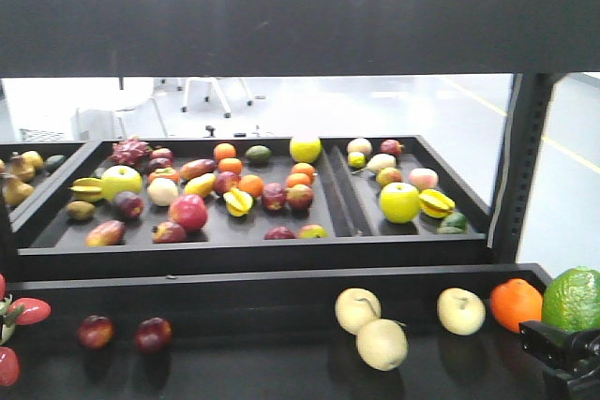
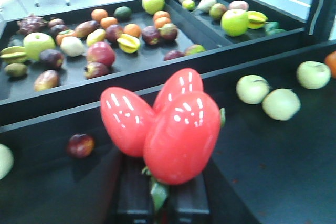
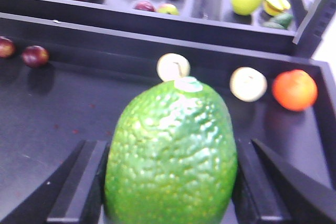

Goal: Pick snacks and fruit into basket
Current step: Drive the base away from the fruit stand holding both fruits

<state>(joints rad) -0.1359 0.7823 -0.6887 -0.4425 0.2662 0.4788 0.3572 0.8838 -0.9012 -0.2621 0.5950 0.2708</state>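
Observation:
My left gripper (image 2: 160, 195) is shut on the green stem of a glossy red fruit cluster (image 2: 176, 127), held above the lower black tray (image 2: 273, 171). The cluster shows at the left edge of the front view (image 1: 28, 311). My right gripper (image 3: 170, 195) is shut on a bumpy green fruit (image 3: 173, 145), which stands upright between the fingers (image 3: 79, 182); it appears at the far right of the front view (image 1: 572, 299). Loose fruit on the lower tray: three pale cream ones (image 1: 382, 344), an orange (image 1: 516, 303) and two dark red ones (image 1: 153, 333). Snacks and basket are out of view.
Behind the lower tray, a raised black tray (image 1: 234, 243) holds several mixed fruits in two compartments. A dark shelf board (image 1: 300, 16) hangs overhead. A black upright post (image 1: 525, 166) stands at the right. The lower tray's back wall (image 3: 131, 38) runs across.

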